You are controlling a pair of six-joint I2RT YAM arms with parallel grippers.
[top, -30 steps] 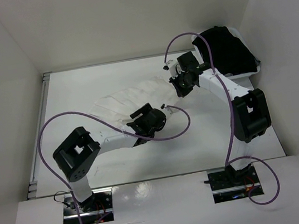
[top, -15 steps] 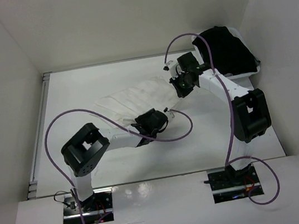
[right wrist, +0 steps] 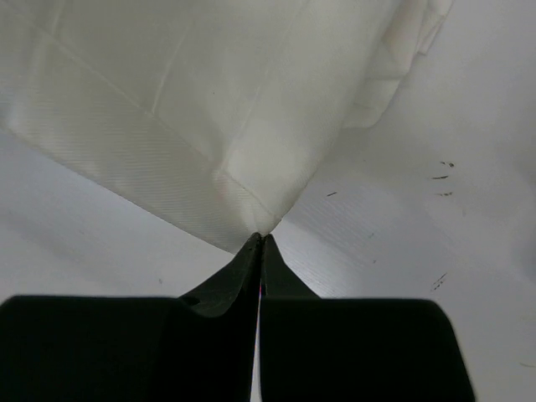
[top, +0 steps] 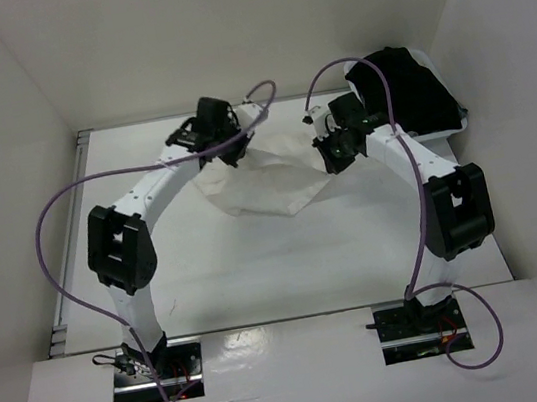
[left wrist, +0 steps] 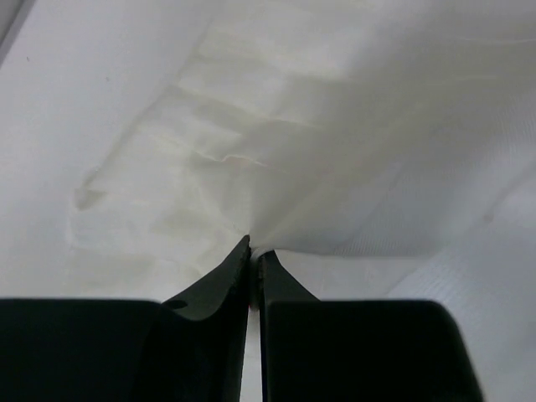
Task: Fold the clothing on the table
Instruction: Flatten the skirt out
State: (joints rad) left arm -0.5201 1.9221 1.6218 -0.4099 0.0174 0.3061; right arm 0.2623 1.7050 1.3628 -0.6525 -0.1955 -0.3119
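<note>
One white pleated skirt of thin fabric lay on the far half of the large flat white table, between the two arms and roughly midway across its width. It was gathered into a rough wedge. A raised fold ran from one gripper to the other, with some cloth beyond it, and the rest spread toward the near side, ending in a rounded point.

The left gripper held the cloth up above the skirt's far part. From its own camera, the left gripper had its two black fingers pinched together on the cloth's edge. The skirt fanned away from the tips, with a few pleat creases showing.

The right gripper sat at the far right corner. In its wrist view, the right gripper was clamped on one seamed corner of the skirt. Bare table lay beneath, with a few small dark marks on it.

Further out stood the two white-and-black arms, the left arm and the right arm. Each trailed one purple cable, making two: the left cable and the right cable. One thin metal rail ran along the table's left edge. At the far right corner stood one small white plastic bin holding one black garment.
</note>
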